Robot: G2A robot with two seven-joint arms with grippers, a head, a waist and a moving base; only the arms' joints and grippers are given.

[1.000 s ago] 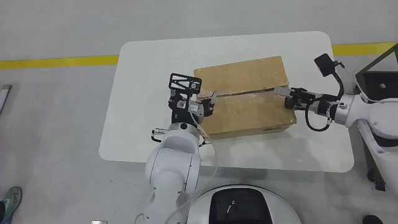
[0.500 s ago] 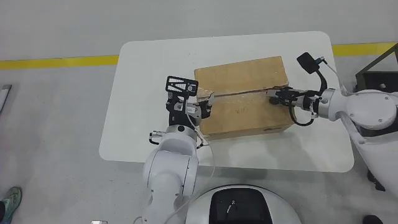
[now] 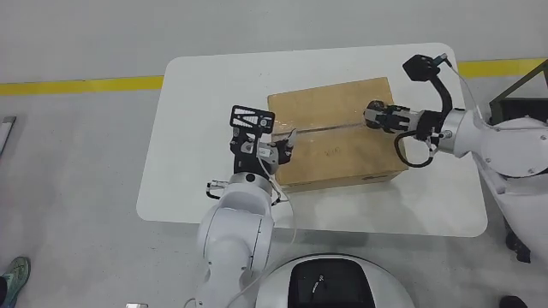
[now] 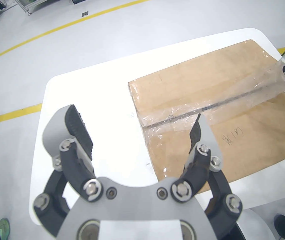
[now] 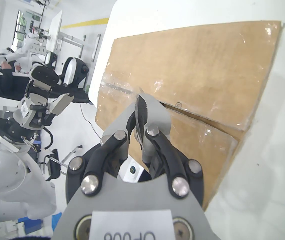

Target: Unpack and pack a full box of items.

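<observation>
The right pincer point(image 5: 140, 101), pinched narrow on the clear tape point(image 4: 235, 96), has swung in from the end of the cardboard box point(image 3: 334, 145) over the top beneath it, peeling the seam, so unsealing seems underway, while the left pincer point(image 4: 135, 112) hangs wide at the opposite end.
</observation>
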